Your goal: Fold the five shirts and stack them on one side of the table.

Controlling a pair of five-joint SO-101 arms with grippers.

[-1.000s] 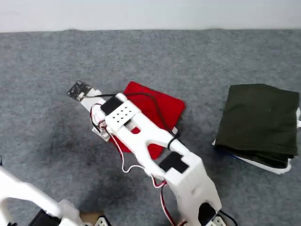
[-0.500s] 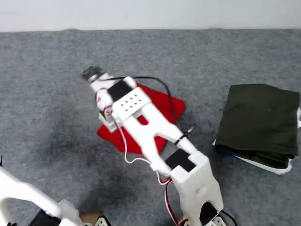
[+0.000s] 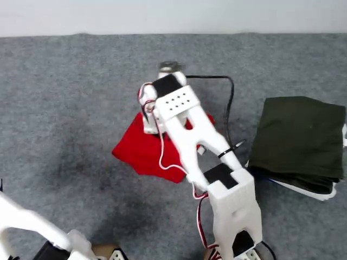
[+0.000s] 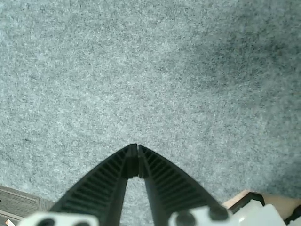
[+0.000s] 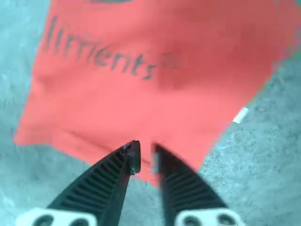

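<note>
At about 7 o'clock on the grey felt table point(image 3: 65, 81) you have the left arm point(image 3: 27, 222). The left gripper point(image 4: 138, 149) hangs over bare felt, its fingers pressed together tip to tip and holding nothing. Near the middle lies the folded red shirt point(image 3: 142, 151), flat on the felt. Your right arm point(image 3: 198, 143) stretches across it from 5 o'clock. The right gripper point(image 5: 146, 150) sits over the shirt's edge, its fingers slightly spread, red cloth visible through the narrow gap. At 3 o'clock, well apart from the red shirt, sits the stack of folded shirts point(image 3: 298, 138), dark green on top.
</note>
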